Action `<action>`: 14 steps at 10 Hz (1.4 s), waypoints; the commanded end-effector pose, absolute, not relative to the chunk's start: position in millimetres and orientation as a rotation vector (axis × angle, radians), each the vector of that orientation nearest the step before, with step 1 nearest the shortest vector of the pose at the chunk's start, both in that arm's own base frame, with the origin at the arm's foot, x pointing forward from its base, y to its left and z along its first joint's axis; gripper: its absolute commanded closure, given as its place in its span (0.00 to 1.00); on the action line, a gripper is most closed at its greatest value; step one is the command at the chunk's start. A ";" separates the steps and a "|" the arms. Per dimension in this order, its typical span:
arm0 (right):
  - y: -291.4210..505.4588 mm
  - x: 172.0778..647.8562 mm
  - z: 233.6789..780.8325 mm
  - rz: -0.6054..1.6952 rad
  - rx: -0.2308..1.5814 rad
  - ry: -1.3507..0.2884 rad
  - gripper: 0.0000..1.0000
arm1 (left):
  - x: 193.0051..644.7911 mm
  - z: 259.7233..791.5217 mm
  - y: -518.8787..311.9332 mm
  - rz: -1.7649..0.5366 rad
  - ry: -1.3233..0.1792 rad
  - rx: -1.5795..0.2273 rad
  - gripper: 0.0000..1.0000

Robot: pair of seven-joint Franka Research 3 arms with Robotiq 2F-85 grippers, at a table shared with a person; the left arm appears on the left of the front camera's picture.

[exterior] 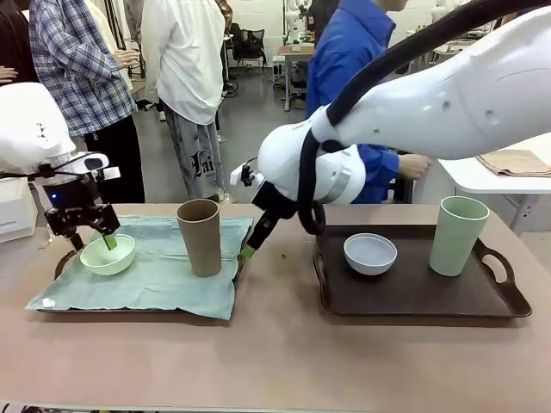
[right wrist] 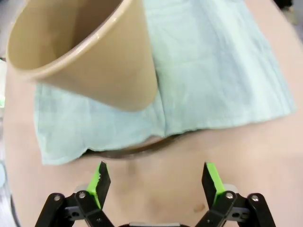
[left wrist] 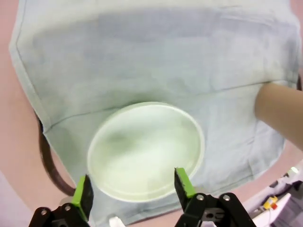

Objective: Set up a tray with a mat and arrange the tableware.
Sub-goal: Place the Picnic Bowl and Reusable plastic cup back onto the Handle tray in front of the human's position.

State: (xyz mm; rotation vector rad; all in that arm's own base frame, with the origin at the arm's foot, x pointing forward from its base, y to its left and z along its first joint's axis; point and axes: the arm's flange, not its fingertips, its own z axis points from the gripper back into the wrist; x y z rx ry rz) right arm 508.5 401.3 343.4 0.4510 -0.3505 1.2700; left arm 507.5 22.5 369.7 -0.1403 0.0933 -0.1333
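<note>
A pale green mat [exterior: 164, 275] covers the left tray [exterior: 62, 262]. On it lie the pale green bowl [exterior: 108, 255] and, upright, the tall brown cup [exterior: 200, 237]. My left gripper [exterior: 93, 243] hangs open over the bowl [left wrist: 147, 149], one pad [left wrist: 182, 182] above its inside and the other pad [left wrist: 84, 196] outside the rim; my left gripper [left wrist: 132, 189] grips nothing. My right gripper [exterior: 250, 249] is open and empty just off the tray's right edge, beside the brown cup [right wrist: 90, 52]; in its own view my right gripper [right wrist: 156, 182] is over bare table. The white bowl [exterior: 370, 252] and pale green cup [exterior: 458, 235] stand on the right tray [exterior: 508, 297].
The dark right tray has raised handles at both ends. The mat [right wrist: 213, 71] overhangs the left tray's front edge [right wrist: 128, 151]. A person in blue stands at the far side behind my right arm, and others stand farther back. A side table [exterior: 508, 176] holds a folded cloth.
</note>
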 end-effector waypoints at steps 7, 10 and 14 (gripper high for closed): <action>363.6 459.7 478.5 1.101 0.184 -0.167 0.00 | 475.1 488.6 -10.3 -0.112 0.078 0.006 0.00; 358.1 447.6 531.1 0.921 0.028 -0.123 0.00 | 467.1 537.7 -42.0 -0.126 -0.026 0.021 0.00; 375.7 414.9 601.2 0.792 -0.193 -0.182 0.00 | 448.9 592.1 -69.6 -0.093 -0.139 0.048 0.00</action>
